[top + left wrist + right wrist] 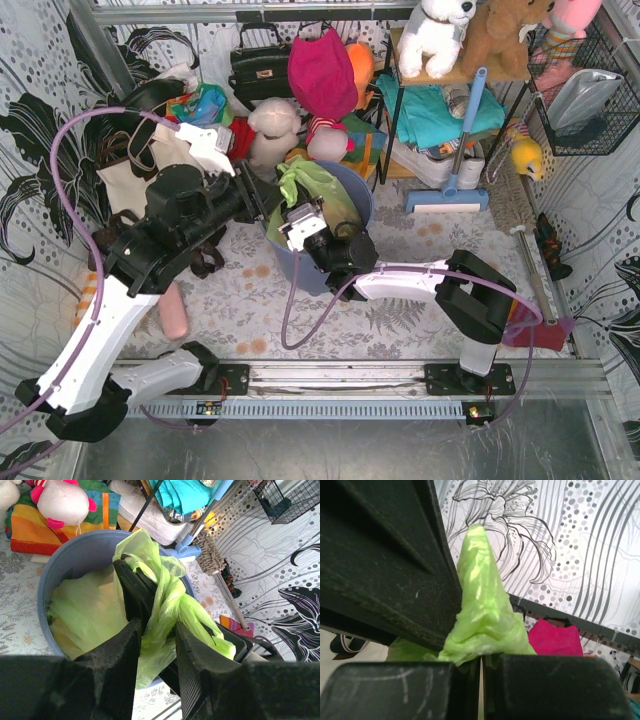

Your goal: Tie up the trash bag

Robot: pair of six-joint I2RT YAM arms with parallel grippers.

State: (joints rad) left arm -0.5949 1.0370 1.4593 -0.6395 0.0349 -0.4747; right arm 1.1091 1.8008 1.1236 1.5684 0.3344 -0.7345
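Trash bag [90,610], thin lime-green plastic, sits inside a round blue-grey bin [65,550], with its mouth gathered into twisted strands that rise above the bin's rim on the side nearest the arms. The right gripper [481,661] is clamped together on one strand just above the rim, and a peak of green film stands up out of its closed jaws. The left gripper [157,630] reaches in from the other side of that same bunch. Its two fingers stand partly apart with a second twisted strand running between them. Whether the strand is truly pinched or only flanked cannot be told. Judged from this, the step in hand is taking hold of two separate tails of the bag's mouth, the groundwork for a knot; the twisted film already loops around the right gripper's fingers. The next move seems to call for the left jaws to close firmly on their strand. The two tails would then be pulled apart above the bin without tearing the thin film.
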